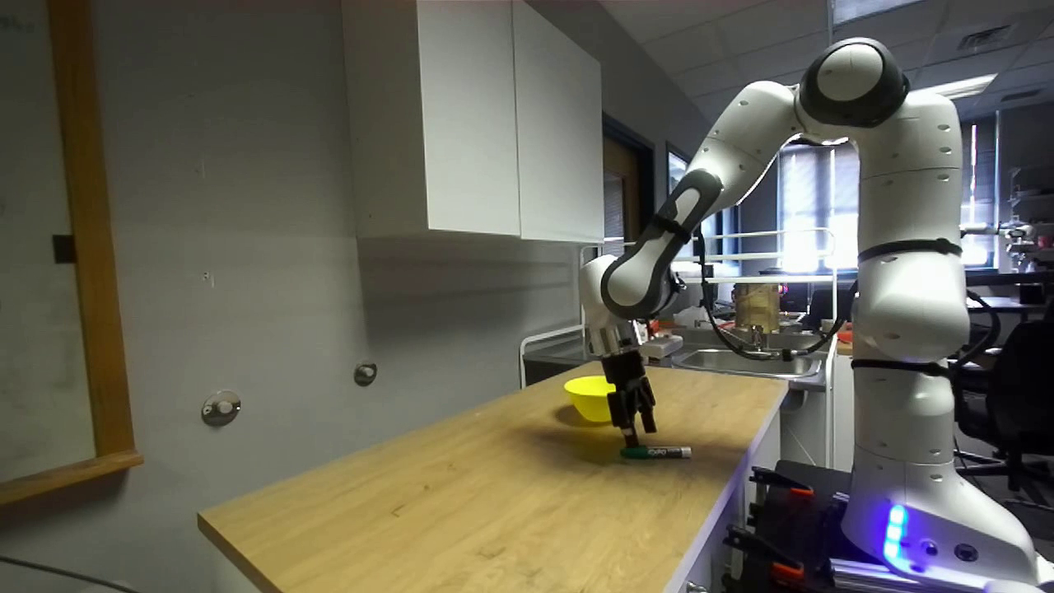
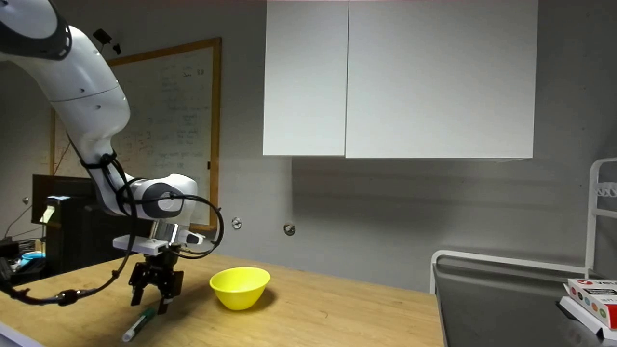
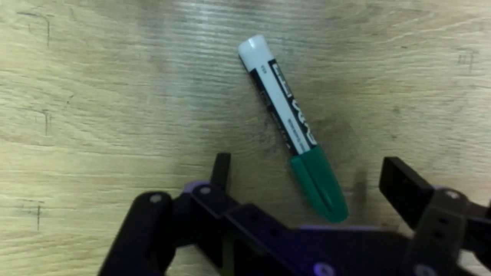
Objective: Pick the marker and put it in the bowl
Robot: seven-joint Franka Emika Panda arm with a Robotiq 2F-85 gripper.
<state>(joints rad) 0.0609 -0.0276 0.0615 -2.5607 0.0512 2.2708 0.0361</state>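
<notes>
With my jaws parted wide, the marker (image 3: 294, 128) slants outward in the wrist view, only its cap (image 3: 319, 184) between them (I'd probably twist slightly).

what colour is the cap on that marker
The cap is green, seen best in the wrist view.

Arm (image 1: 741, 148) arched, elbow (image 1: 852, 78) high, wrist (image 2: 166, 205) low. Hand (image 2: 150, 304) pointing down, fingers (image 3: 404, 191) spread well apart in wrist view.

Free tabletop (image 3: 134, 126) either side of marker (image 3: 285, 113); bowl (image 2: 239, 291) near gripper (image 2: 150, 303).
</notes>
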